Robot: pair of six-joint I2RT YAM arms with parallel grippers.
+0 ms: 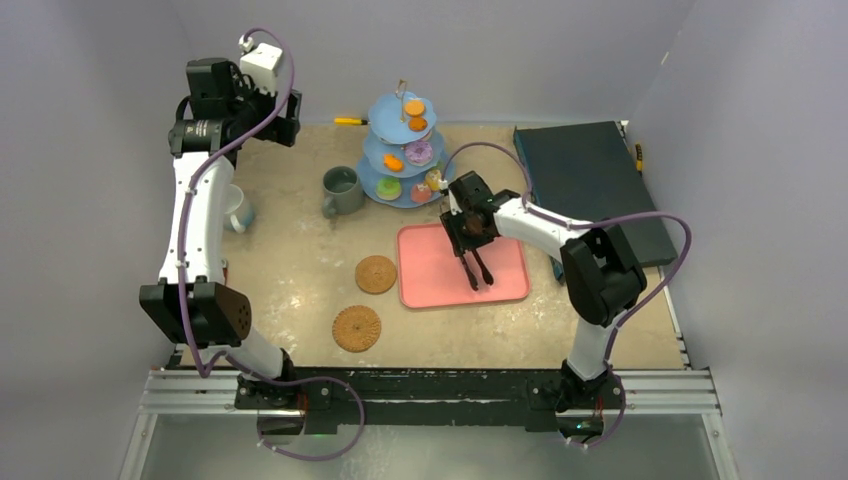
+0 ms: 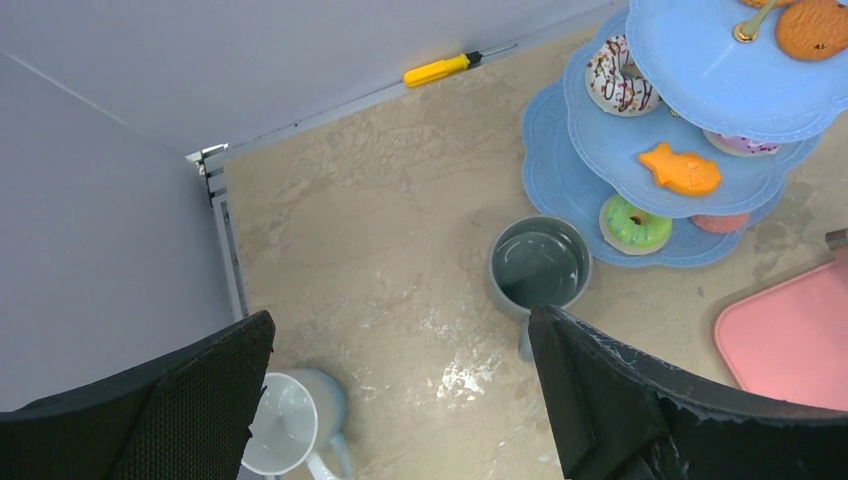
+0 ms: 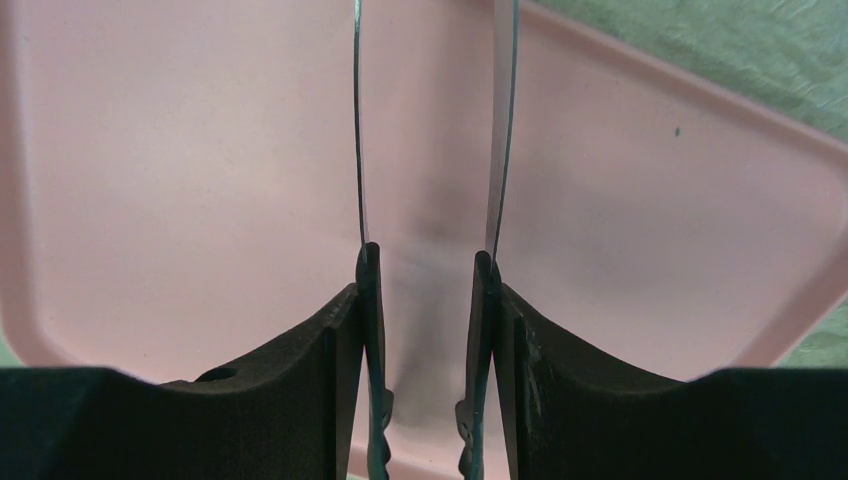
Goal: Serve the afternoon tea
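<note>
- right gripper [image 1: 468, 232] is clamped on the black tongs [image 1: 476, 270], with both tong arms squeezed between its fingers [image 3: 300, 400]. The tongs hang over the pink tray [image 1: 425, 270], tips toward 6 o'clock in the top view, and I can't see anything between the tips
- left gripper [image 2: 400, 400] is up high over the 10 o'clock corner of the table [image 1: 300, 250], jaws spread wide, holding nothing
- blue three-tier stand [image 1: 385, 108] sits at 11 o'clock from the tray, close by
- treats on the stand: an orange cookie [image 2: 812, 28] up top, a white chocolate-drizzled doughnut [image 2: 617, 80] and an orange fish-shaped cake [image 2: 681, 170] on the middle tier, and a green doughnut [image 2: 635, 222] on the bottom tier
- grey-green mug [image 1: 342, 190] stands upright on bare table, just beside the stand at its 9 o'clock
- white mug [image 1: 238, 210] is further out at 9 o'clock, partly behind the left arm
- far coaster [image 1: 376, 274] lies just beside the tray at its 9 o'clock. The near coaster [image 1: 357, 328] is at 7 o'clock from that one, and both are well apart from the mugs
- yellow screwdriver [image 1: 350, 121] lies along the back wall, at 10 o'clock from the stand
</note>
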